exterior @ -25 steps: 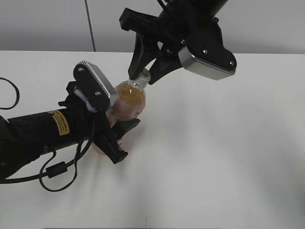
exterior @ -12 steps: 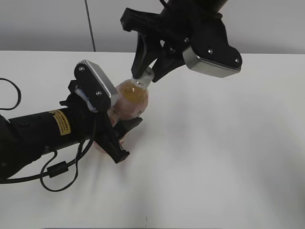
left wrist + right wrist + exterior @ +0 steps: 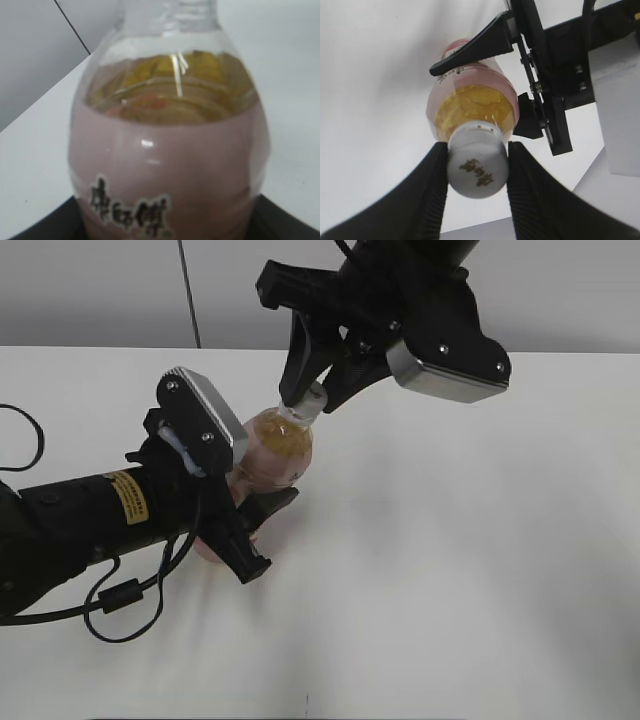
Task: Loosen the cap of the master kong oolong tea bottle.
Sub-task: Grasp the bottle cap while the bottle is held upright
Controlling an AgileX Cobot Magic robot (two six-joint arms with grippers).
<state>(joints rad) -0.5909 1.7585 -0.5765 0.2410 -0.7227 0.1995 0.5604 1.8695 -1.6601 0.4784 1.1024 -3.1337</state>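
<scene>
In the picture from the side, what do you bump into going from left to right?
Black cable → left arm's yellow sticker → tea bottle held in the left gripper → right gripper on the cap → bare white table.

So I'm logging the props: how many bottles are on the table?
1. The bottle stands left of centre, its body in the left claw, the right claw pinching its cap. None seems hidden.

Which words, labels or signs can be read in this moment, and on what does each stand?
"康師傅": black characters on the pink label of the bottle, a little blurred.
Cap: dark characters on top, too distorted to read.
Yellow sticker on the left arm: print too small to read.
</scene>
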